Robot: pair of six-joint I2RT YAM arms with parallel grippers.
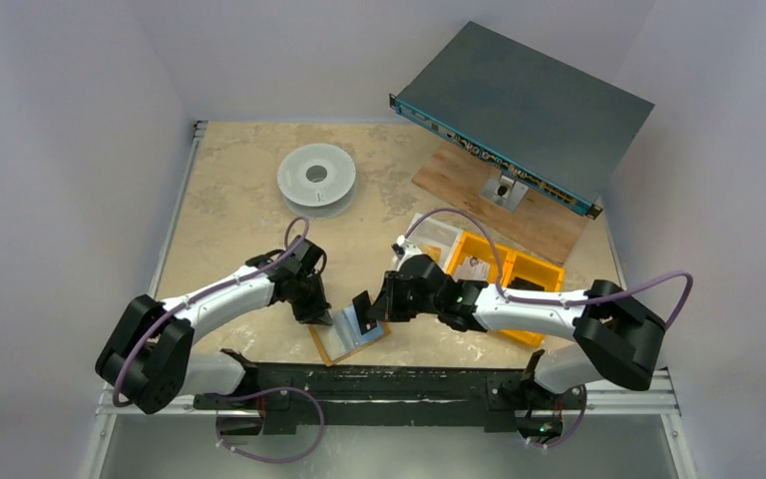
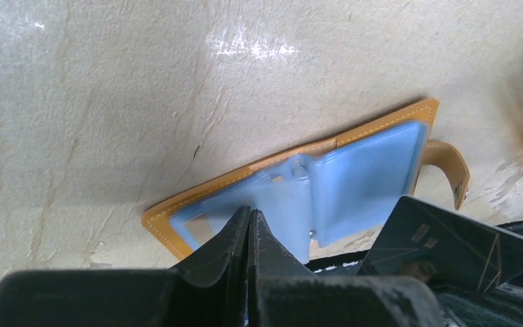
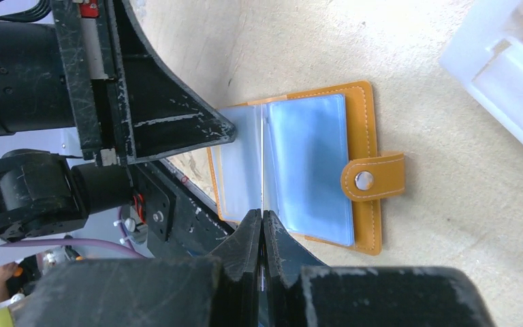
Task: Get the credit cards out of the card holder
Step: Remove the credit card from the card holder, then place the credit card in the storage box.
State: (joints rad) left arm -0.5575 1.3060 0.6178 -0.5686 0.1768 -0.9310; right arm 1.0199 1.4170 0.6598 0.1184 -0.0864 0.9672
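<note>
The card holder (image 3: 310, 170) lay open on the table (image 1: 229, 230) near its front edge, and what its cloudy blue sleeves held was hard to make out. The left gripper (image 2: 248, 221) was closed, its tips on a sleeve; whether it pinched one I cannot tell. The right gripper (image 3: 262, 221) was clamped on a dark card (image 2: 449, 238), seen only edge-on from its own wrist. Orange bins (image 1: 509, 274) sat behind, partly covered by the right arm.

- The left arm (image 1: 221, 292) reaches in low from the left of the card holder (image 3: 364, 136), wrist bent down.
- The left gripper (image 2: 249, 216) has its fingers pressed together, tips resting on the open holder.
- The right arm (image 1: 524, 309) stretches in from the holder's right.
- The right gripper (image 3: 262, 219), just above the holder, pinches a dark card (image 2: 449, 238) upright.
</note>
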